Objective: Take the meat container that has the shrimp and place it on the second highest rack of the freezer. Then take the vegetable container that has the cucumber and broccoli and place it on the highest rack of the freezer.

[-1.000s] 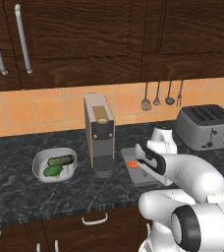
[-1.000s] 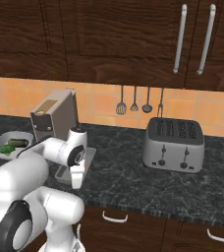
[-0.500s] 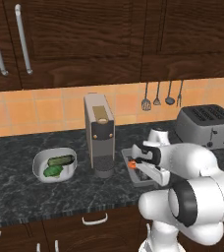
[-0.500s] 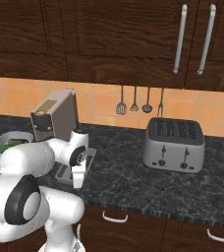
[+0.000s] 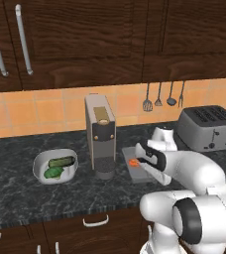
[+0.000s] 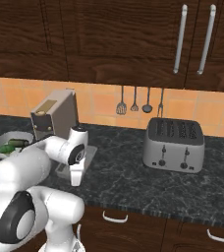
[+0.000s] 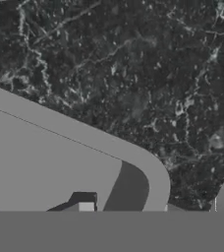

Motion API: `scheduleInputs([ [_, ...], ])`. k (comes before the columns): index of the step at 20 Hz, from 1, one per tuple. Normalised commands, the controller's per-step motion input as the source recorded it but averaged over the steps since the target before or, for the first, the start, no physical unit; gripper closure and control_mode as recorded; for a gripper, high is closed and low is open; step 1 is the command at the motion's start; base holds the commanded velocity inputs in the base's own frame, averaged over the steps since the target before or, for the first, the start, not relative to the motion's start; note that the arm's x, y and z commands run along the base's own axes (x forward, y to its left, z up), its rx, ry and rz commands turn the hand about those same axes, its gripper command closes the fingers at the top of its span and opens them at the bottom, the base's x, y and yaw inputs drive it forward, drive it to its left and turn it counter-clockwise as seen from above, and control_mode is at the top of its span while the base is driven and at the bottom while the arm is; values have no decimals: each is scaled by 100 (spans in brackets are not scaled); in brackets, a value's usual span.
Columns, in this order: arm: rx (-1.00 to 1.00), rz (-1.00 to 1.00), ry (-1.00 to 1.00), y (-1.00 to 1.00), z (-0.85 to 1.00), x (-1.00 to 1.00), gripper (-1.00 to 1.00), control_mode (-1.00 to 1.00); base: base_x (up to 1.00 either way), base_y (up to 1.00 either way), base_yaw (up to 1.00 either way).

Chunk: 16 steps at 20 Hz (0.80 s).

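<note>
Claw (image 5: 145, 167) of mine is sitting low over the near rim of the meat container (image 5: 133, 172) beside the coffee machine (image 5: 101, 135), jaw gap unreadable, so I am needing a firm wall grip and level lift to keep the shrimp (image 5: 134, 162) aboard.

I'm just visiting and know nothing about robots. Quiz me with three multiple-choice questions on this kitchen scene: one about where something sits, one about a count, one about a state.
1. Where is the white bowl with the greens?
A. left of the coffee machine
B. on top of the toaster
C. inside a cabinet

2. How many utensils hang on the tiled wall?
A. two
B. four
C. six

3. Where is the shrimp right now?
A. in the white bowl
B. loose on the counter
C. lying in the grey tray

Answers:
1 A, the bowl rests on the counter left of the machine.
2 B, four hang in a row to the left of the toaster.
3 C, the orange shrimp sits inside the tray under the gripper.
</note>
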Motion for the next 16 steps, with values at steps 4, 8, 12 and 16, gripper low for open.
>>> scheduleInputs([
  [4, 0, -21, -29, -1, 14, -19, 100, -100, 0, 0, 0],
  [8, 0, -16, -30, 0, 15, -14, 100, -100, 0, 0, 0],
  [12, 0, -16, -32, 0, 44, -35, 100, -100, 0, 0, 0],
  [16, 0, -15, -12, -19, 81, -50, 100, -100, 0, 0, 0],
])
